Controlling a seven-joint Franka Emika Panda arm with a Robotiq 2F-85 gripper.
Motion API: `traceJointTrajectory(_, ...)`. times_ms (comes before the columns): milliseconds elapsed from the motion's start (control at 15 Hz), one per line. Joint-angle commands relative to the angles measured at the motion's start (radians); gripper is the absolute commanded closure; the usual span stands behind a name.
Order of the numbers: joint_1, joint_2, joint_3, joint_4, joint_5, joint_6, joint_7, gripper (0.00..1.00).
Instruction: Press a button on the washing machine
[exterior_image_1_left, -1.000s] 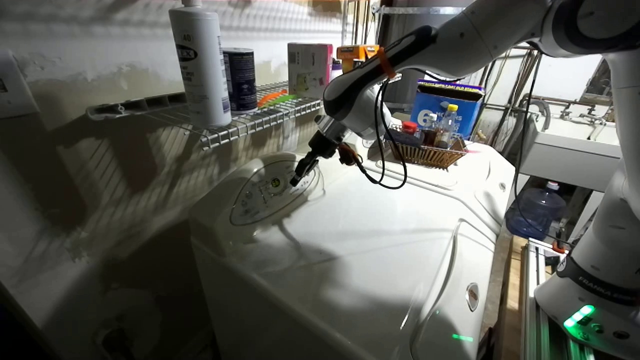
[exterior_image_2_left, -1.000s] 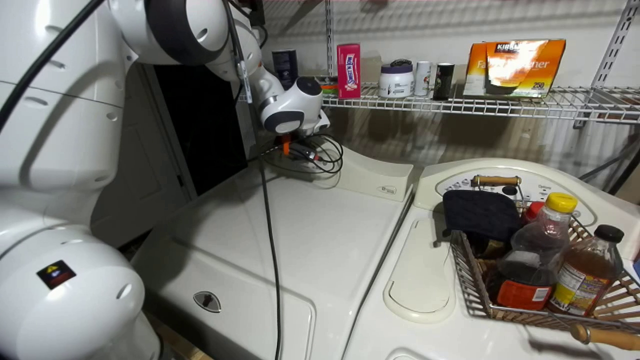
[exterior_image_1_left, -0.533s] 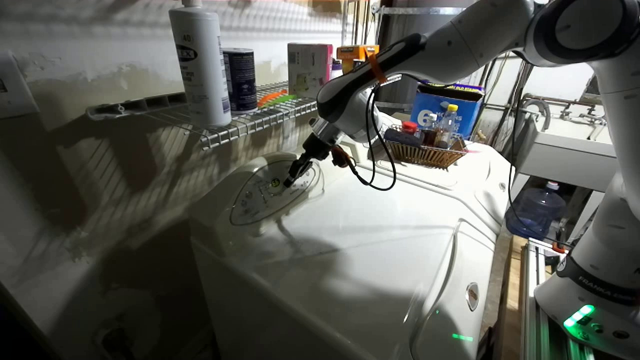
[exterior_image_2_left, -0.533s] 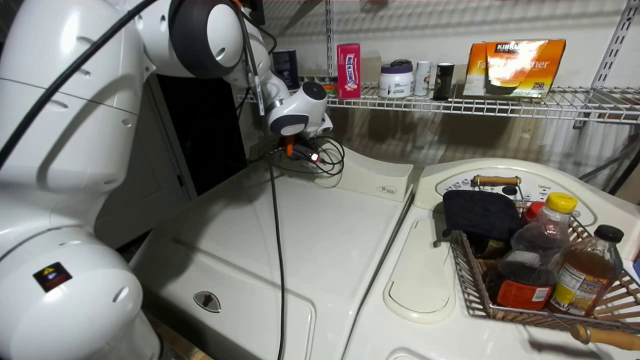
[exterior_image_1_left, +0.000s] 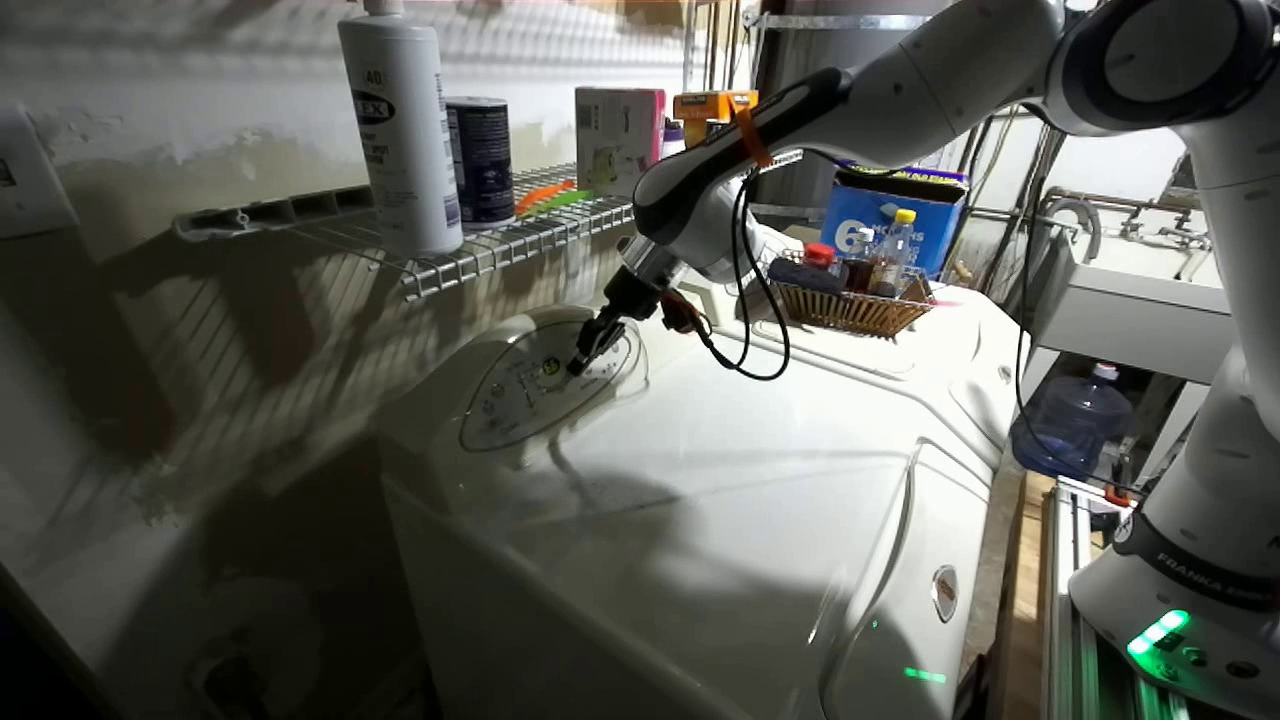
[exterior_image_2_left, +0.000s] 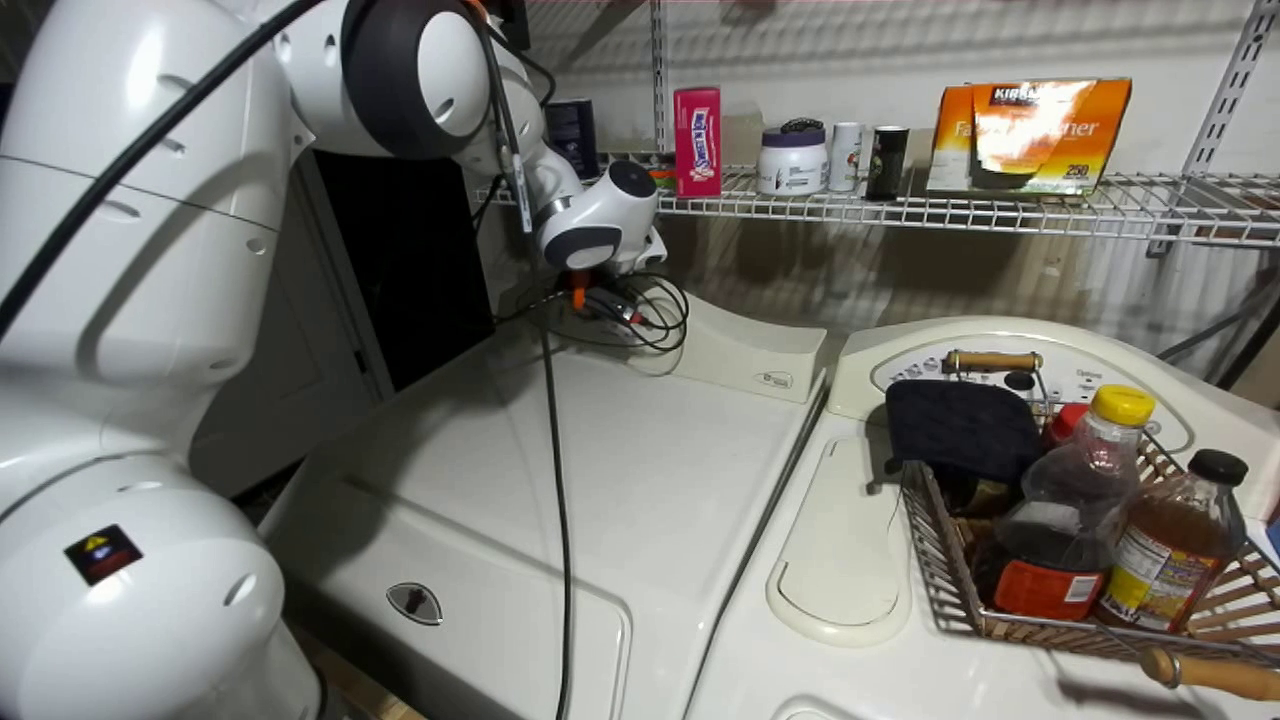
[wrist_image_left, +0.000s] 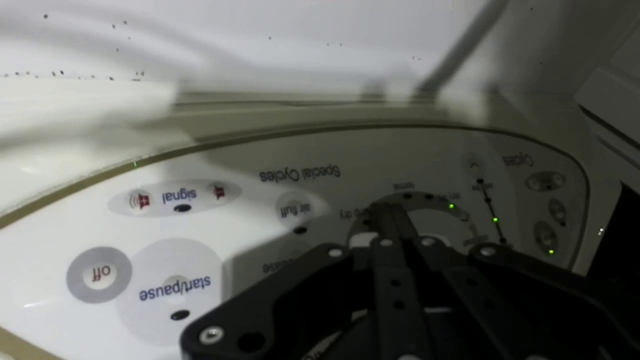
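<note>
The washing machine is the large glossy white appliance, also in an exterior view. Its oval control panel fills most of the wrist view, with the lettering upside down. My gripper points down at the panel, near a yellow-marked spot. In the wrist view its fingertips are together with nothing between them, over the grey arc beside "damp dry". I cannot tell whether they touch the panel. The start/pause button, off button and air fluff button lie to the left. Several green lights glow at the right.
A wire shelf with a white bottle and boxes hangs above the panel. A second white appliance stands alongside, bearing a basket with bottles. Loose black cables hang round the gripper. A wall stands behind the panel.
Over the last second my gripper has moved a little along the panel, toward the yellow-marked spot, and slightly lower. In the last half second it has hardly moved.
</note>
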Motion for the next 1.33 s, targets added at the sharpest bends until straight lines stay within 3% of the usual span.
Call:
traceJointTrajectory(0, -0.01, 0.028, -0.001, 0.031, -0.061, -0.025, 0.058, 1.0)
traceJointTrajectory(333, -0.026, 0.02, 0.012, 0.019, -0.115, -0.039, 0.073, 1.0)
traceJointTrajectory(1267, -0.074, 0.012, 0.064, 0.018, -0.099, -0.047, 0.047, 1.0)
